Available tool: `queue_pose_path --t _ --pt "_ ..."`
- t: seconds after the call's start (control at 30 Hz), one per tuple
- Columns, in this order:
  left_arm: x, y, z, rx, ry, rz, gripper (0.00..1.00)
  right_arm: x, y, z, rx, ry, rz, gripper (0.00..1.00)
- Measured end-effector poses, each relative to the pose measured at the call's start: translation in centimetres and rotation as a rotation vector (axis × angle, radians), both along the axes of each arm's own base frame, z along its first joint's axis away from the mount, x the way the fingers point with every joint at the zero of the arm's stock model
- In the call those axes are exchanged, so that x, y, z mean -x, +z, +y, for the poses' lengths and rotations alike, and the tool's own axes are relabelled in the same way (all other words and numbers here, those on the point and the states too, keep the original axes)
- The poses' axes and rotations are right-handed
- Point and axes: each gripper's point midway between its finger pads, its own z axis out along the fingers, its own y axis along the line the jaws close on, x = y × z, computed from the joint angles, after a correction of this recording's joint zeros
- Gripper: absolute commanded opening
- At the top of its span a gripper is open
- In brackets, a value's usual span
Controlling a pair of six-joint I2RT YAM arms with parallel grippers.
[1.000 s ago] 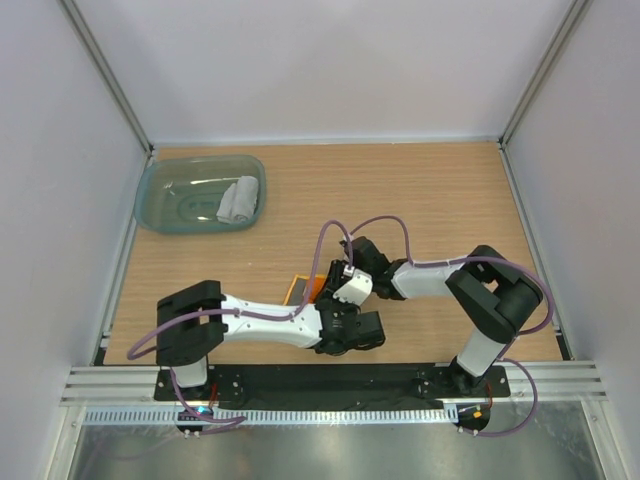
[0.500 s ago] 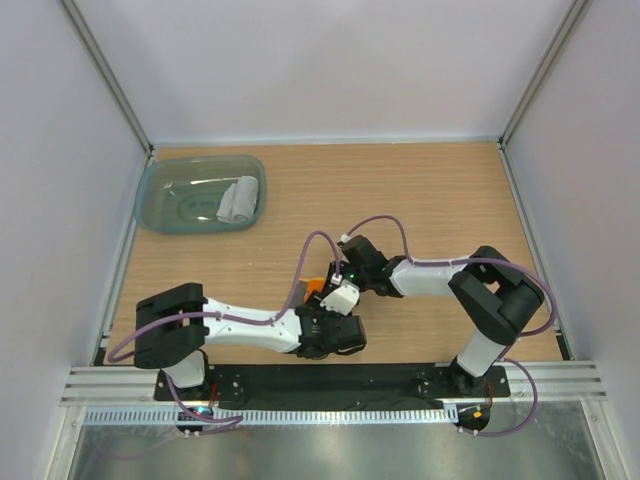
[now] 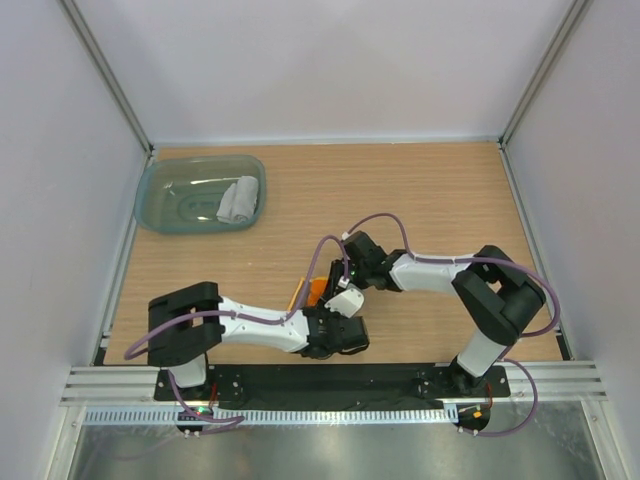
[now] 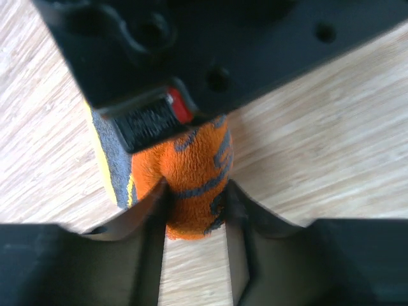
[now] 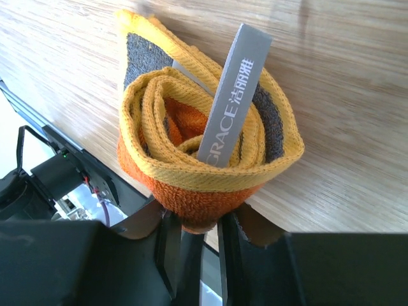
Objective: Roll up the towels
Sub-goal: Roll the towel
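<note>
Both arms are down on the one roll now. The bright orange towel with its yellow hem and grey face sits wound into a short fat roll on the wooden table, close to the near edge and about midway along it. The right wrist view looks straight into the spiral end, a grey printed label poking out of the coil. So the long axis runs from one gripper to the other. The right gripper is narrowed on the lower lip of that end, pinching the orange pile. The left gripper comes in from the opposite end, its fingers pressed to both flanks, closed on the roll. The outer flap looks loose on the left side of the coil, so I'd judge the wrap could spring if both let go. The small light grey towel lies rolled in the translucent teal plastic tub by the far-left corner. That's the left arm's side, so that arm looks better placed for a carry.
</note>
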Motion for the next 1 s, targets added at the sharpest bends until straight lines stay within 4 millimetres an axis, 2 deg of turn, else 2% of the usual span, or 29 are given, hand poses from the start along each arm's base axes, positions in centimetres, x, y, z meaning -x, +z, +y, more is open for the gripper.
queue_pose_path --t 0.03,0.07,0.17,0.23,0.27,0.37,0.47,0.6,0.8,0.93,1.0 --pt "-0.2 -0.1 0.1 -0.008 -0.002 0.001 0.24 0.0 0.0 -0.1 0.001 0.001 0.004 0.28" --pt "-0.3 -0.1 0.1 -0.009 -0.003 0.005 0.13 0.1 0.0 -0.1 0.002 0.001 0.007 0.29" --pt "-0.7 -0.2 -0.1 0.004 -0.011 0.028 0.02 0.0 0.1 -0.3 0.004 -0.004 0.011 0.33" --pt "-1.0 -0.1 -0.4 0.026 -0.011 0.048 0.00 -0.2 0.4 -0.6 0.004 -0.012 0.007 0.44" --pt "-1.2 -0.1 -0.4 0.037 -0.007 0.055 0.00 -0.2 0.5 -0.8 0.004 -0.012 0.005 0.54" --pt "-1.5 0.0 -0.4 0.080 -0.009 0.079 0.00 -0.1 0.8 -2.0 0.027 -0.024 -0.001 0.69" --pt "-1.8 0.1 -0.5 0.137 -0.015 0.115 0.00 -0.7 0.9 -3.8 0.074 -0.041 -0.011 0.77" --pt "-2.6 0.3 -0.4 0.268 0.016 0.178 0.00 -1.9 1.5 -6.8 0.151 -0.069 -0.024 0.82" --pt "-3.7 0.8 -0.1 0.541 0.075 0.303 0.00 -5.1 5.4 -10.6 0.172 -0.169 -0.152 0.83" --pt "-3.8 1.0 -0.3 0.752 0.104 0.396 0.00 -5.9 7.9 -11.7 0.131 -0.204 -0.238 0.84" --pt "-3.8 1.2 -0.4 0.864 0.121 0.441 0.00 -5.7 8.5 -11.7 0.106 -0.199 -0.264 0.84"
